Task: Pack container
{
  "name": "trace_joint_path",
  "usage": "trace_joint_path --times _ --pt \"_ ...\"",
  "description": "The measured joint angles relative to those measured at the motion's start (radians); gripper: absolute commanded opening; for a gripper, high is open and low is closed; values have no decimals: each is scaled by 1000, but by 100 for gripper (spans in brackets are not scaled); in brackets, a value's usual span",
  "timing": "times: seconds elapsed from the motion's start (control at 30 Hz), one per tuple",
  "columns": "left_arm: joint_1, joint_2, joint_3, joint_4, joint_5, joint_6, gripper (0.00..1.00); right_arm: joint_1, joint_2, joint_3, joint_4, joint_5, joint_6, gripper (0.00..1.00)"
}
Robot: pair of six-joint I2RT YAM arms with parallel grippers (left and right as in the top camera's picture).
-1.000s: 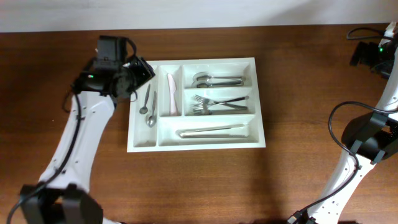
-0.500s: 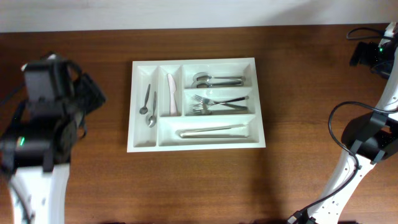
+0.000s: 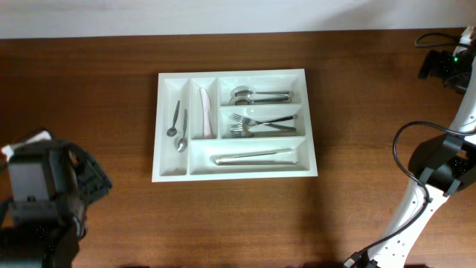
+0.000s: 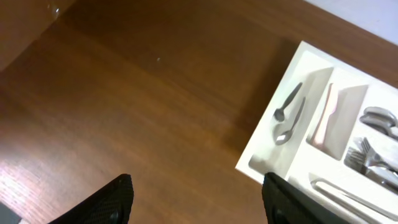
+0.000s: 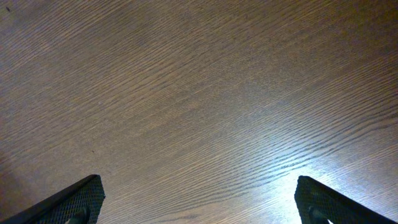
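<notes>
The container (image 3: 253,73) is a big white cutlery tray in the middle of the table. It holds two small spoons (image 3: 177,126), a pale knife (image 3: 205,112), larger spoons (image 3: 256,95), forks (image 3: 256,123) and long silver pieces (image 3: 253,156). My left gripper (image 3: 95,181) hangs over bare wood near the front left, well away from the tray. In the left wrist view that gripper (image 4: 196,186) is open and empty, with the container (image 4: 261,163) up to the right. My right gripper (image 5: 198,186) is wide open over bare wood, holding nothing.
The right arm (image 3: 439,160) stands at the table's right edge with black cables (image 3: 405,141) looping beside it. A pale wall strip (image 3: 223,15) runs along the far edge. Brown wood surrounds the tray on all sides.
My left arm has drawn back from the tray's top-left corner to the front left of the table, its jaws a little wider. The right arm has not moved.
</notes>
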Motion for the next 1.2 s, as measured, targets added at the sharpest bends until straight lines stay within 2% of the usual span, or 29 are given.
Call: trace_joint_path --times 0.3,0.37,0.4,0.53,0.67,0.83,1.2 --pt "0 -272 -195 76 82 -25 69 0 0 0 0 0 -1 99" --pt "0 -353 -240 125 131 -27 87 0 0 0 0 0 0 99" --pt "0 -395 -263 162 169 -28 99 0 0 0 0 0 0 99" --pt "0 -478 -320 244 282 -82 99 0 0 0 0 0 0 99" --pt "0 -482 -345 245 350 -171 99 0 0 0 0 0 0 99" --pt "0 -482 -350 231 386 -214 99 0 0 0 0 0 0 99" --pt "0 -482 -351 -26 398 -232 99 0 0 0 0 0 0 99"
